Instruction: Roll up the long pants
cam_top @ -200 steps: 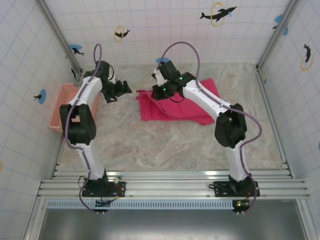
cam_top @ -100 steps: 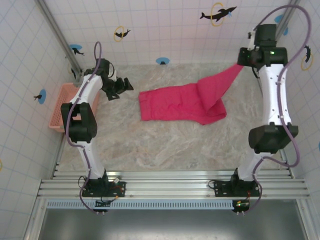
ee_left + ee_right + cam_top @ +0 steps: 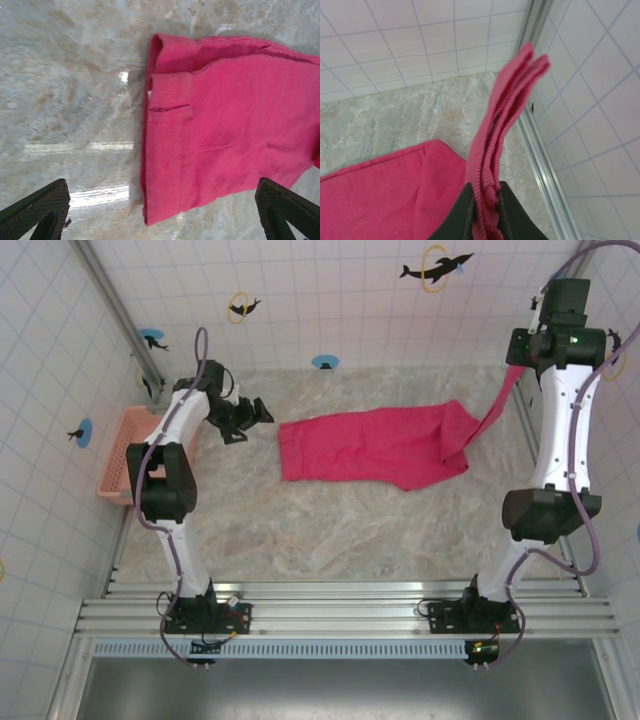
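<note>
Right gripper point(image 3: 517, 362) is pinching shut on a bunched edge of the pants point(image 3: 370, 445). Several layers are squeezing between its fingers point(image 3: 465, 210) and standing out past the tips as a narrow stitched ridge. The rest is trailing down and away from these jaws to lie spread on the table point(image 3: 300, 530). Left gripper point(image 3: 245, 418) is hanging with jaws spread wide, holding nothing. The other end of the pants, with a small pocket flap, is lying just ahead of and below those jaws, apart from them. Risks, as judgement: the grip is sitting on a thin edge, so the hanging weight may be pulling layers out one by one. That far end is lying unpinned, so the whole garment may be sliding across the slick top instead of drawing straight. A metal rail point(image 3: 540, 145) is running close beside the right jaws and could be catching the raised cloth. Fabric is looking soft, matte, bright pink-red and lightly creased, with a long flat shape. The table is looking glossy, marble-patterned and glaring in patches. The left pads point(image 3: 35, 207) are showing dark and cross-hatched.
</note>
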